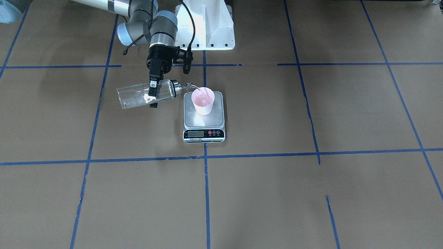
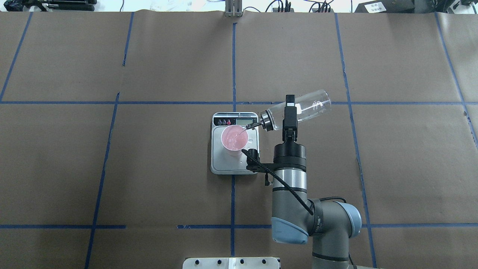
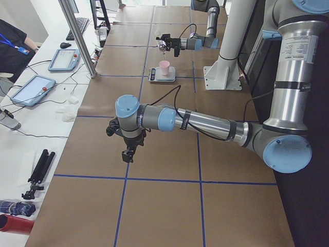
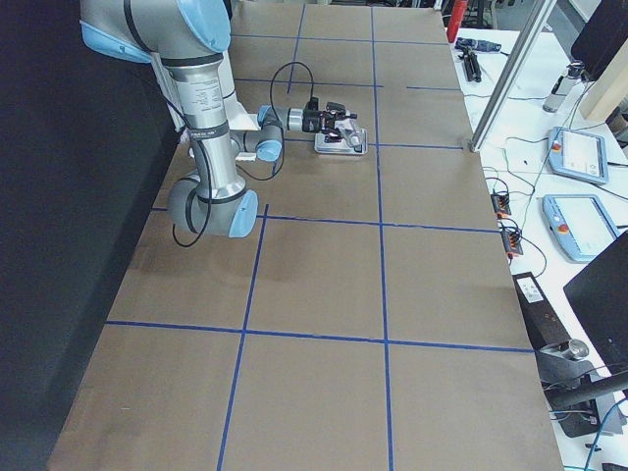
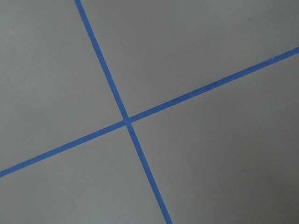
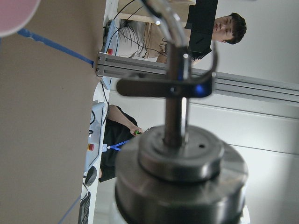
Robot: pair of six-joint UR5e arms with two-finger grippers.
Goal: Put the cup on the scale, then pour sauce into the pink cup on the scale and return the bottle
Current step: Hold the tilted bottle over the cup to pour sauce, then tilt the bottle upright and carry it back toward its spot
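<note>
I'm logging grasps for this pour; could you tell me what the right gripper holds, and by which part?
The right gripper is shut on the bottle, clamping its glass body near the middle, spout tilted over the cup.

cup (image 2: pixel 234 137) on scale (image 2: pixel 228 165), bottle (image 2: pixel 313 106) spout above cup

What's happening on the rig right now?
Mid-pour. The right gripper holds the bottle tipped almost flat, its spout over the cup, which stands on the scale. Some sauce is already in the cup. The left gripper hangs over bare table well away from the scale, holding nothing that can be seen; whether it is open or shut cannot be told. The bottle has not yet been returned.
</note>
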